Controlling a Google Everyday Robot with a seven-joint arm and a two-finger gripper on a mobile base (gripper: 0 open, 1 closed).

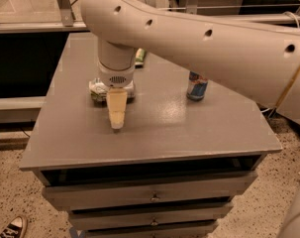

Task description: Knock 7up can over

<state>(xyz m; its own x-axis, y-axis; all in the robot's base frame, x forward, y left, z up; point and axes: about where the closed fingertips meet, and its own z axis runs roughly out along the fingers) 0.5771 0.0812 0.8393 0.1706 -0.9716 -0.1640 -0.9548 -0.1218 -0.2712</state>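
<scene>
- The robot's big white arm point(199, 38) reaches in from 3 o'clock over the flat grey surface point(189, 128) on top of a set of drawers.
- The tan, pointed hand point(117, 118) hangs straight down from the arm. Its tip is very low, at or just above the surface, on the left half.
- I cannot tell if the hand is wide or narrow. It looks like one tan wedge from here. It does not seem to be holding anything.
- The short silver-white 7up can with green marks point(96, 90) is just behind the hand, at 12 o'clock from it. The white wrist hides part of it.
- The can looks like it is lying on its side, low and long, not standing up.
- A tall, thin blue and silver can point(196, 86) stands upright, well apart, at 2 o'clock from the hand.
- A small green thing point(140, 57) peeks out behind the arm at 1 o'clock. I cannot tell what it is.
- So I think the job is done or almost done: the can seems tipped over.
- What is left is small: the hand needs to lift up and away without bumping the blue can.
</scene>
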